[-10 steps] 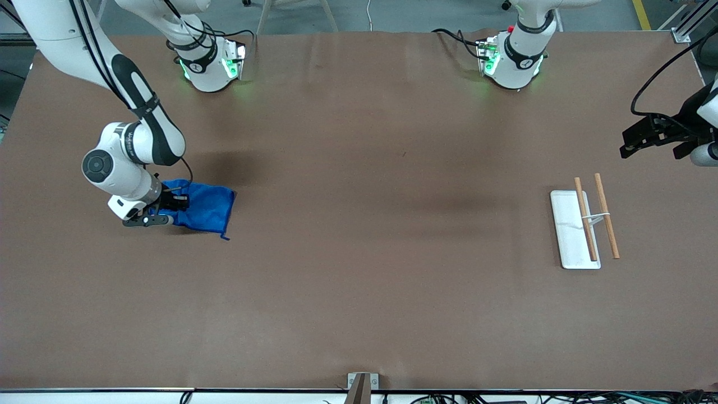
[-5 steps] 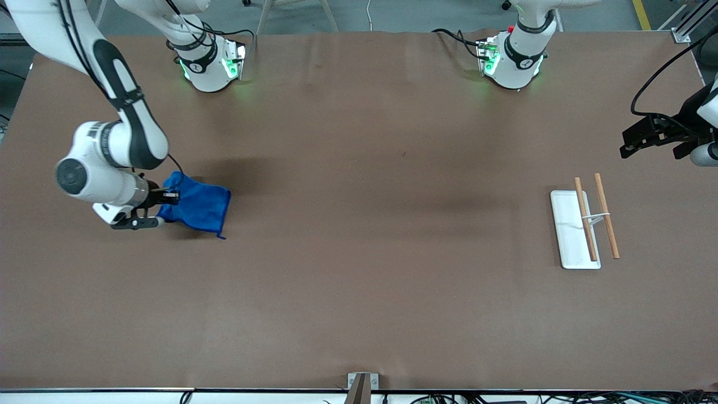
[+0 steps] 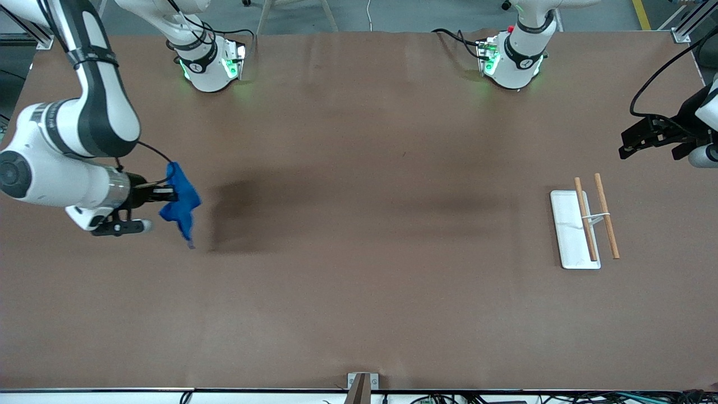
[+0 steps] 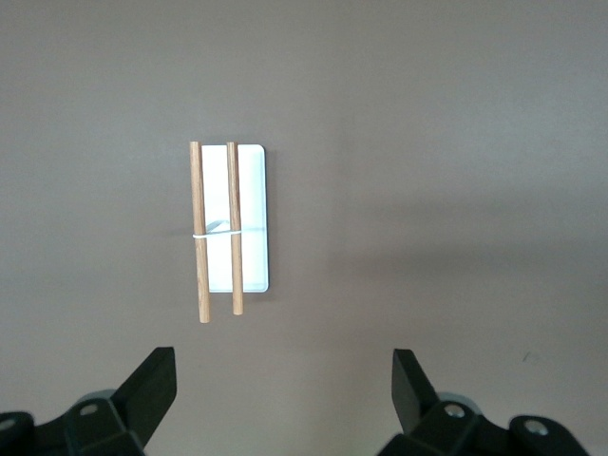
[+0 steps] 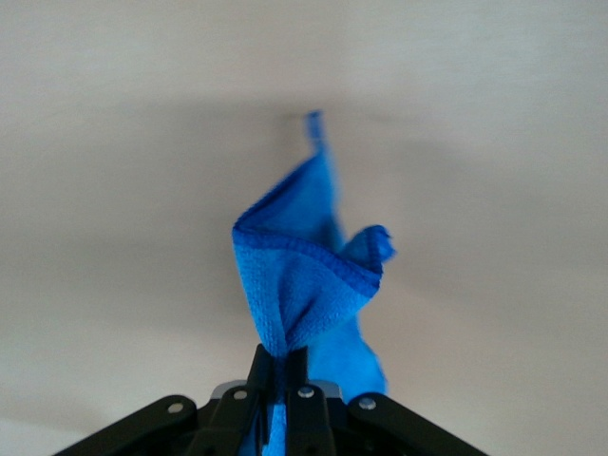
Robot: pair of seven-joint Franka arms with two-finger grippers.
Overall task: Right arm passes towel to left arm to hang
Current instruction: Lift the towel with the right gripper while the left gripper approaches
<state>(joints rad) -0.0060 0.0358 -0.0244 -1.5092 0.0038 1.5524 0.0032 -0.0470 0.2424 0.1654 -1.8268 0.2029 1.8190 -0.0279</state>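
The royal-blue towel (image 3: 180, 200) hangs bunched from my right gripper (image 3: 170, 194), clear of the table at the right arm's end. In the right wrist view the towel (image 5: 309, 280) is pinched between the shut fingers (image 5: 306, 370) of the right gripper (image 5: 285, 366). My left gripper (image 3: 631, 143) waits in the air at the left arm's end of the table, open and empty. In the left wrist view the left gripper (image 4: 283, 380) has its jaws wide apart above bare table.
A white rack tray (image 3: 567, 230) with two wooden rods (image 3: 607, 223) joined by a white wire lies on the brown table toward the left arm's end. It also shows in the left wrist view (image 4: 251, 218). The arm bases stand along the edge farthest from the front camera.
My right gripper has lifted the towel off the table; the towel went from lying flat to hanging bunched. The left arm has not moved.
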